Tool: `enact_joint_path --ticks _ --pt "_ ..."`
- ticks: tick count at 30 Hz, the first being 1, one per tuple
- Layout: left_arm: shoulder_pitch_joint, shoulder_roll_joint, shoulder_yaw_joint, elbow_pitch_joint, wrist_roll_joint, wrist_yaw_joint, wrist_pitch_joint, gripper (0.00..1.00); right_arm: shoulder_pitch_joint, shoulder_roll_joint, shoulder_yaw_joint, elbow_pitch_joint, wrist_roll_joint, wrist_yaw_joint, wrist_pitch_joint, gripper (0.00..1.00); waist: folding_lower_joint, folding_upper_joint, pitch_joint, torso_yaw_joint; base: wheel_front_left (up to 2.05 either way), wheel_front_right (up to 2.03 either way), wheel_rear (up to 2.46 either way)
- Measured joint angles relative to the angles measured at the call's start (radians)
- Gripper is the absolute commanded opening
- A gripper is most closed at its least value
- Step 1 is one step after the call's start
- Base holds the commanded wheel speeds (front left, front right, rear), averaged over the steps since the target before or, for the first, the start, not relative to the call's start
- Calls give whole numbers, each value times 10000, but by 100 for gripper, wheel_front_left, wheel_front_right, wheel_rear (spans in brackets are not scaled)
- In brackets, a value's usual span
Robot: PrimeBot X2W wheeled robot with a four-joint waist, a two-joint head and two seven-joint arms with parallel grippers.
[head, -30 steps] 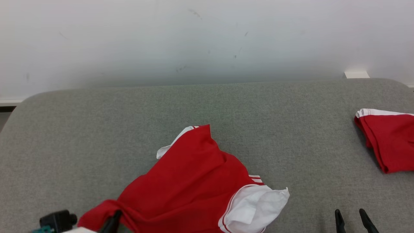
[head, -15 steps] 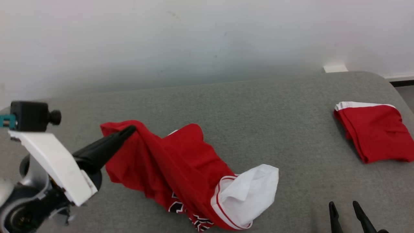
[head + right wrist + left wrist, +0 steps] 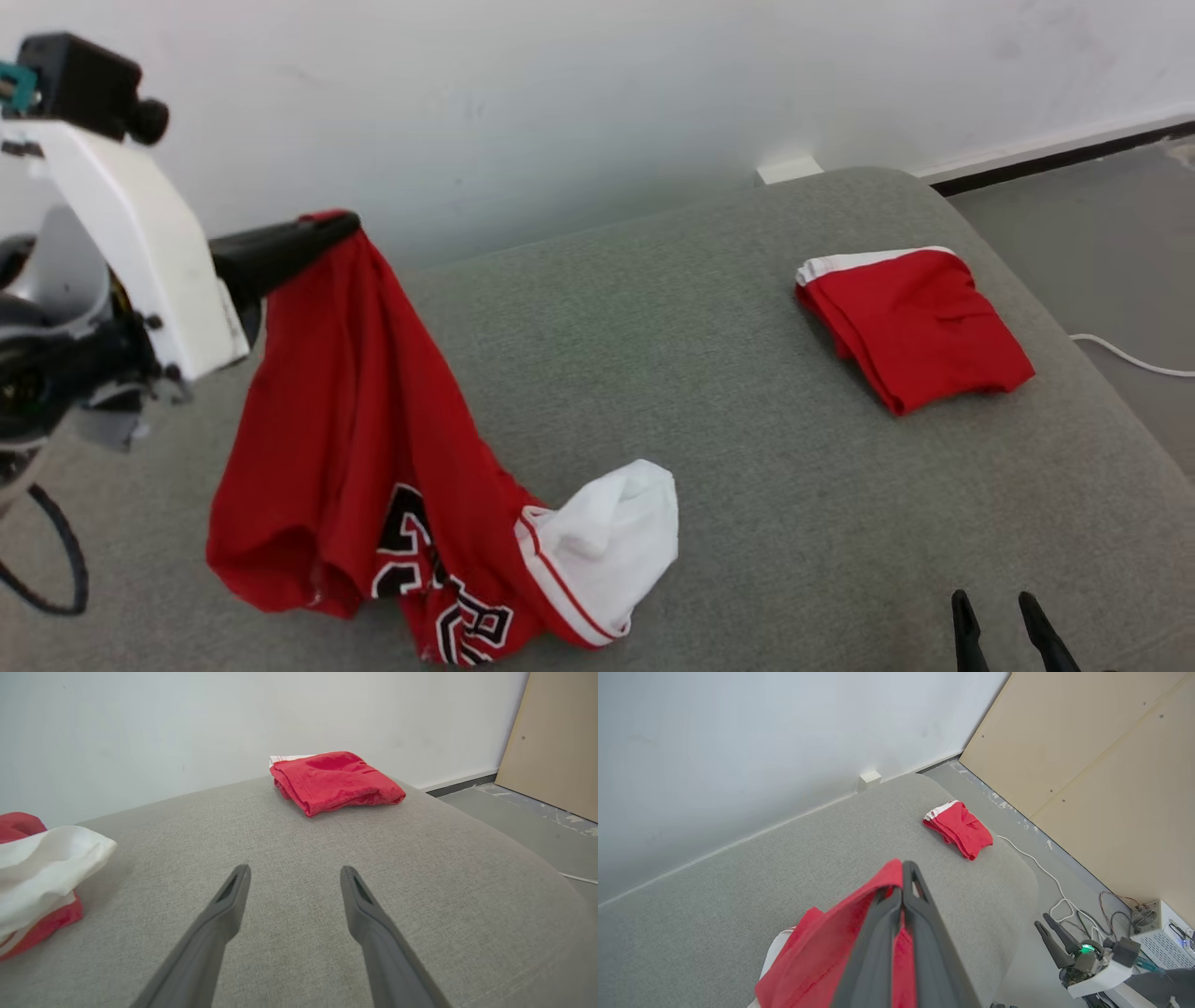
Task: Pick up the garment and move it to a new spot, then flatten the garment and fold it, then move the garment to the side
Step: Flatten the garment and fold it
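Observation:
A red garment (image 3: 345, 420) with white sleeves and black lettering hangs from my left gripper (image 3: 336, 224), which is shut on its top edge high at the left. Its lower part and a white sleeve (image 3: 607, 541) still rest on the grey cushion (image 3: 709, 373). In the left wrist view the fingers pinch red cloth (image 3: 859, 924) at the left gripper (image 3: 903, 865). My right gripper (image 3: 994, 607) stands open low at the right, over bare cushion; the right gripper (image 3: 294, 872) holds nothing, with the white sleeve (image 3: 42, 868) off to its left.
A second red garment (image 3: 910, 322), folded, lies at the cushion's far right, also the folded garment (image 3: 334, 779) ahead of my right fingers. A white wall runs behind. Floor with a white cable (image 3: 1130, 359) lies beyond the right edge. A tan panel (image 3: 1101, 756) stands further right.
My left gripper has risen steeply with the garment, lifting it from a low heap into a hanging drape. The head camera has turned right, shifting the whole picture. The right gripper stays open.

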Motion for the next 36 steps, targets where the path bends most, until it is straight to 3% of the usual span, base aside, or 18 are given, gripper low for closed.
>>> enact_joint_path --ticks 4,7,14,18,21,25,32,36 --pt "-1081 -591 -253 1442 709 38 56 0 13 0 -31 10 10 0 -2 100 1 0 -37 -390 0 0 0" --pt "-1699 -1103 -286 2366 1030 -169 -268 0 6 2 -44 8 10 0 -2 100 1 0 -72 -522 0 0 0" --pt "-2499 -2163 -50 3461 1114 -1101 -1145 0 39 -2 -178 -8 -119 0 -2 100 1 0 -165 -388 0 0 0" --pt "-2463 -2337 -94 3143 688 -1618 -1020 0 170 4 -209 -35 -265 0 -2 100 0 0 -259 -131 0 0 0" --pt "-1925 -1987 -500 2449 763 -1862 -681 0 212 2 -253 -73 -318 0 -2 100 0 0 -341 116 0 0 0" --pt "-691 -1043 -901 1241 819 -1896 -393 0 391 4 -332 -86 -437 0 -2 100 0 0 -453 525 0 0 0" --pt "2563 953 -1415 -477 936 -1099 -1097 0 466 6 -435 -153 -589 0 -17 100 0 0 -538 1376 0 0 0" --pt "4757 1189 -2121 -403 1264 -472 -2253 0 541 0 -416 -165 -663 0 -17 100 0 -1 -525 1887 0 0 0"
